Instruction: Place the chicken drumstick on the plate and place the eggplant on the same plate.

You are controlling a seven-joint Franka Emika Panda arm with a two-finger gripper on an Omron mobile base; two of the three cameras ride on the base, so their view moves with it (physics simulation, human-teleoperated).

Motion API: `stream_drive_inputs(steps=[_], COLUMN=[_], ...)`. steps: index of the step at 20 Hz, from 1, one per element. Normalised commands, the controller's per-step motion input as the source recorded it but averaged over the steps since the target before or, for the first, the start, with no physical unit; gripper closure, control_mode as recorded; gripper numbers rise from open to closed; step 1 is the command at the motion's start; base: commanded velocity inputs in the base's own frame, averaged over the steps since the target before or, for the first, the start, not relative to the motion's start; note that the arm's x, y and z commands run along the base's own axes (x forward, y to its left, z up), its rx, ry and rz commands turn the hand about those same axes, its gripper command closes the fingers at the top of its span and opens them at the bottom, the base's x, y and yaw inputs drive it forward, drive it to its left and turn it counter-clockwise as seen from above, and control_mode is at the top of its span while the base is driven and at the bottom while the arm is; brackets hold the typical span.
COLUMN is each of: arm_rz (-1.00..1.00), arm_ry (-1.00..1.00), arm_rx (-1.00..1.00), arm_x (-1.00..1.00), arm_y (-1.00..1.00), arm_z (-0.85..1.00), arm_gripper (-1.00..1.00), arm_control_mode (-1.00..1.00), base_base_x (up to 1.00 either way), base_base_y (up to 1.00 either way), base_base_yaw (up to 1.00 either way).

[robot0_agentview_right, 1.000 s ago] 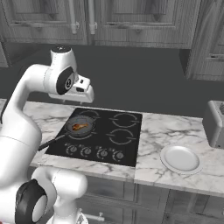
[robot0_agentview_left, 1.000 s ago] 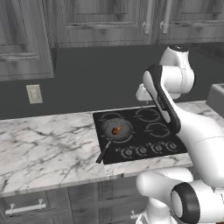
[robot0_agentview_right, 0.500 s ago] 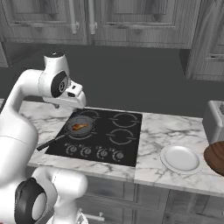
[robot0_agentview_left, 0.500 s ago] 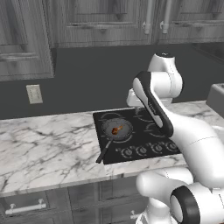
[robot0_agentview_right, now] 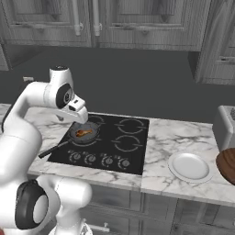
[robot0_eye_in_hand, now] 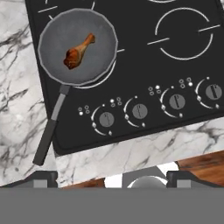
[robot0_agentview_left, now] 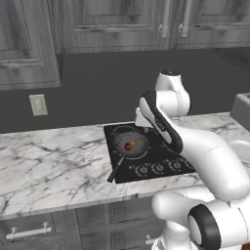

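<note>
Drumstick in the pan, hand open above it

The drumstick [robot0_eye_in_hand: 78, 52] lay in the grey pan [robot0_eye_in_hand: 52, 33] on the hob's [robot0_eye_in_hand: 144, 57] near-left burner, small and blurred in both base views. The hand [robot0_eye_in_hand: 112, 177] hung high over the hob with its tips wide apart and holding nothing; the arm covered part of the hob in the left base view. The plate [robot0_agentview_right: 190, 166] sat bare on the marble worktop [robot0_agentview_right: 170, 137] right of the hob, beside a wooden board [robot0_agentview_right: 227, 165] cut off at the frame edge.
</note>
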Motion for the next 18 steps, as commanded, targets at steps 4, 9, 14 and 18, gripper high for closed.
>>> stream_drive_inputs(steps=[4,9,14,18], arm_rz=[-0.04,-0.02,0.00,0.00], arm_ry=[0.05,0.01,0.02,0.05], arm_rx=[0.02,0.00,0.01,0.00], arm_x=[0.29,0.32,0.14,0.05], arm_y=[0.00,0.00,0.00,0.00], arm_z=[-0.24,-0.07,-0.22,-0.23], arm_gripper=[-1.00,-1.00,-1.00,-1.00], arm_control_mode=[-1.00,-1.00,-1.00,-1.00], base_base_x=[0.00,0.00,0.00,0.00], base_base_y=[0.00,0.00,0.00,0.00], base_base_yaw=[0.00,0.00,0.00,0.00])
